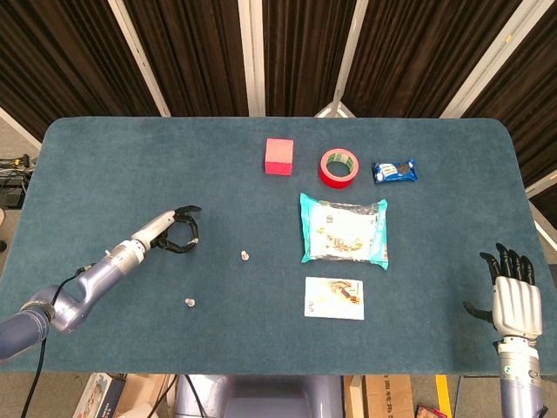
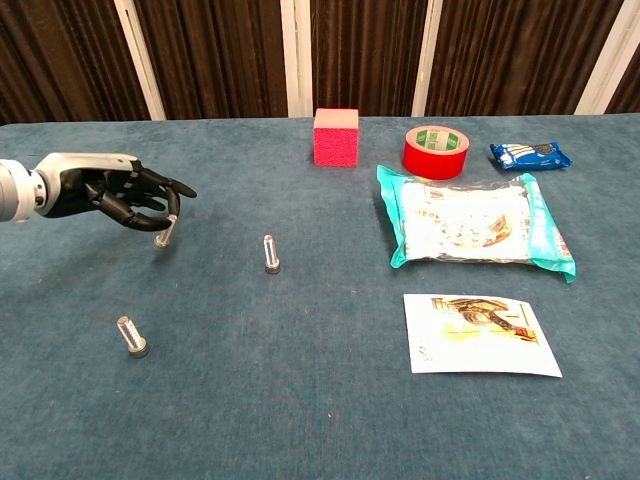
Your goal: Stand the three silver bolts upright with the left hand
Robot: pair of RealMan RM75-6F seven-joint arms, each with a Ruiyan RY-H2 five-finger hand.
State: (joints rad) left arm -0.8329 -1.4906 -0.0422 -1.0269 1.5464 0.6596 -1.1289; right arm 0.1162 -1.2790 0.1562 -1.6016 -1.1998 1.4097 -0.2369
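Note:
Two silver bolts stand upright on the blue table: one (image 2: pixel 270 254) (image 1: pixel 245 256) near the middle, another (image 2: pixel 132 337) (image 1: pixel 188 302) closer to the front left. A third silver bolt (image 2: pixel 164 231) is pinched by my left hand (image 2: pixel 115 194) (image 1: pixel 174 231) just above the cloth at the left, tilted with its head down. My right hand (image 1: pixel 513 289) rests at the table's front right corner, fingers straight and apart, holding nothing; the chest view does not show it.
At the back stand a red block (image 2: pixel 336 137), a red tape roll (image 2: pixel 436 152) and a blue snack packet (image 2: pixel 529 155). A teal-edged food bag (image 2: pixel 470 225) and a printed card (image 2: pixel 481 334) lie right of centre.

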